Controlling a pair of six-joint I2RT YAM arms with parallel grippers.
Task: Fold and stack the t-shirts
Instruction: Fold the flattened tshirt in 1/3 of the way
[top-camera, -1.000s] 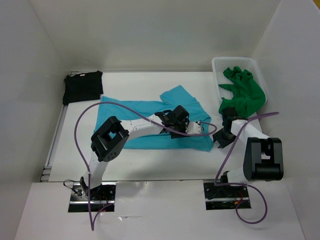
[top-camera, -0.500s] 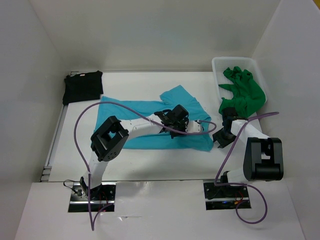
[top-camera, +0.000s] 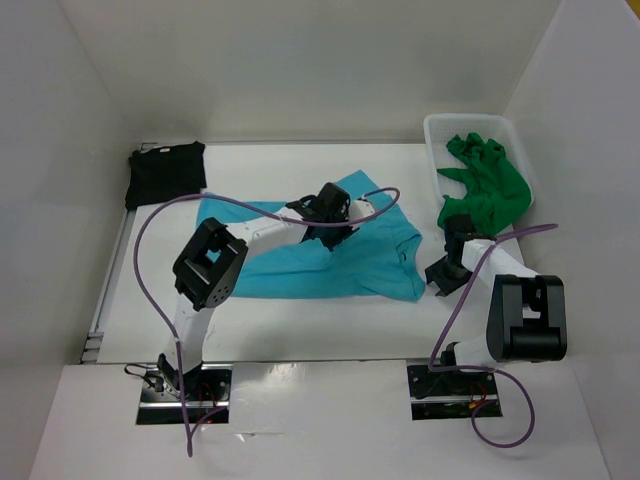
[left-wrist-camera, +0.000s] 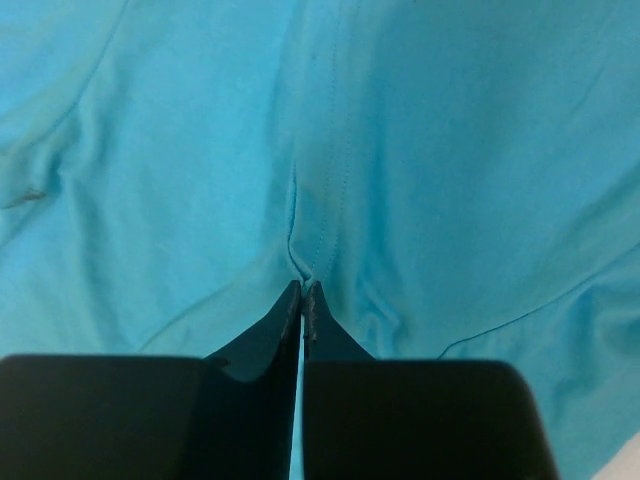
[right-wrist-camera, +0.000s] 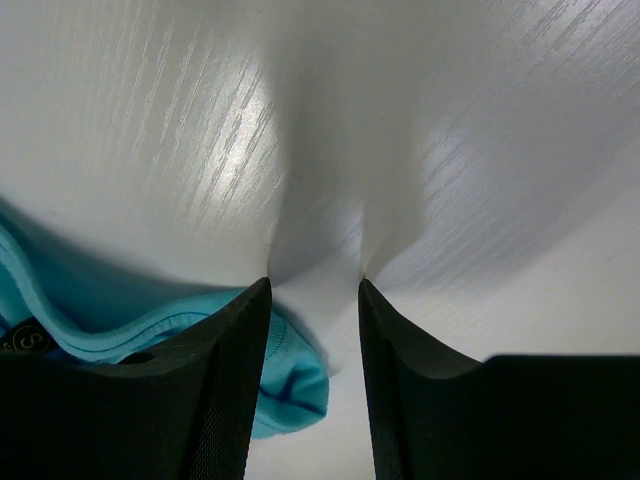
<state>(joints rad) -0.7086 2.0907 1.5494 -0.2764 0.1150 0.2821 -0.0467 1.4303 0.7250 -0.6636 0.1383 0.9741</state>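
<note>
The turquoise t-shirt (top-camera: 330, 265) lies spread across the middle of the table, rumpled along its right side. My left gripper (top-camera: 330, 214) is over its upper middle, shut on a pinched ridge of the turquoise cloth (left-wrist-camera: 330, 200) along a seam. My right gripper (top-camera: 441, 277) is low over the table beside the shirt's lower right corner (right-wrist-camera: 290, 385), with its jaws open and empty (right-wrist-camera: 313, 292). The black t-shirt (top-camera: 165, 172) lies folded at the far left. The bright green t-shirt (top-camera: 487, 185) lies crumpled in the basket and hangs over its near edge.
The white mesh basket (top-camera: 470, 119) stands at the far right against the right wall. White walls close in the table on three sides. A purple cable (top-camera: 160, 215) loops above the left arm. Bare tabletop (top-camera: 300, 320) runs along the near edge.
My left gripper has moved up and to the left across the turquoise shirt, which lies much as it did before. The right gripper has barely moved.
</note>
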